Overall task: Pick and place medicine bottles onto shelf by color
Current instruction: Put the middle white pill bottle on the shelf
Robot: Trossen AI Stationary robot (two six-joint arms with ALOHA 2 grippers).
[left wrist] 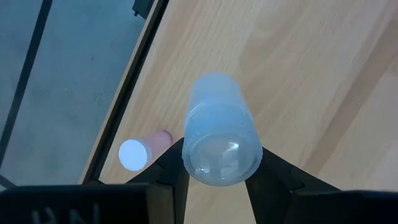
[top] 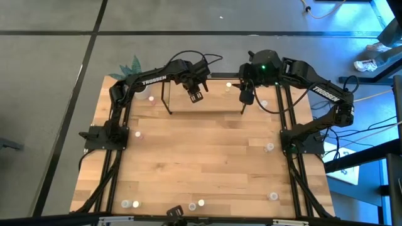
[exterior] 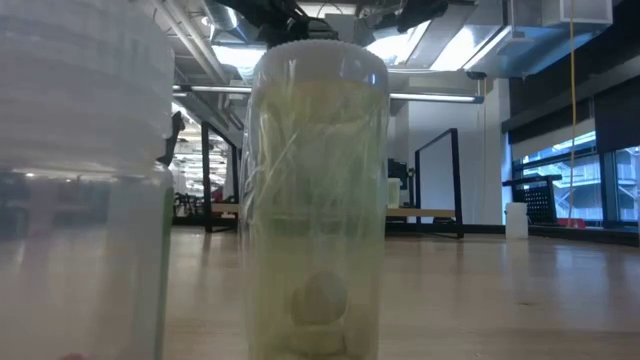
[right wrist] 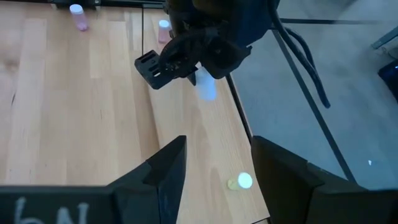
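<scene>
Table [top: 207,157]: a large light-wood top that fills the middle of the high view, with a black frame rail along each side.
Shelf [top: 207,103]: a low pale board with thin black rods and upright posts, at the far edge of the table between the two arms.
Left arm [top: 151,80]: reaches over the far left part of the table, its wrist above the shelf's left half.
Right arm [top: 314,88]: comes in from the right side, its wrist above the shelf's right end.
Left gripper [left wrist: 216,168]: held narrow, its two dark fingers [left wrist: 171,168] pressed against the sides of a whitish bottle [left wrist: 219,134]; the bottle is clear of the wood and hangs over the shelf board.
Right gripper [right wrist: 214,165]: partly open with nothing between its fingers; it hangs above the shelf's right end.
Bottles on the shelf: a pink one with a white top [left wrist: 138,151] stands upright near the board's edge, close to the left gripper; a yellow-green one with a white top [right wrist: 239,182] stands on the board near the right gripper.
Loose bottles on the table: two pink-tinted ones [right wrist: 78,15] stand well beyond the shelf in the right wrist view; others are scattered by the side rails and along the near edge [top: 201,203].
Nearest bottle in the low view [exterior: 315,200]: a whitish clear one standing upright, right by the camera.
</scene>
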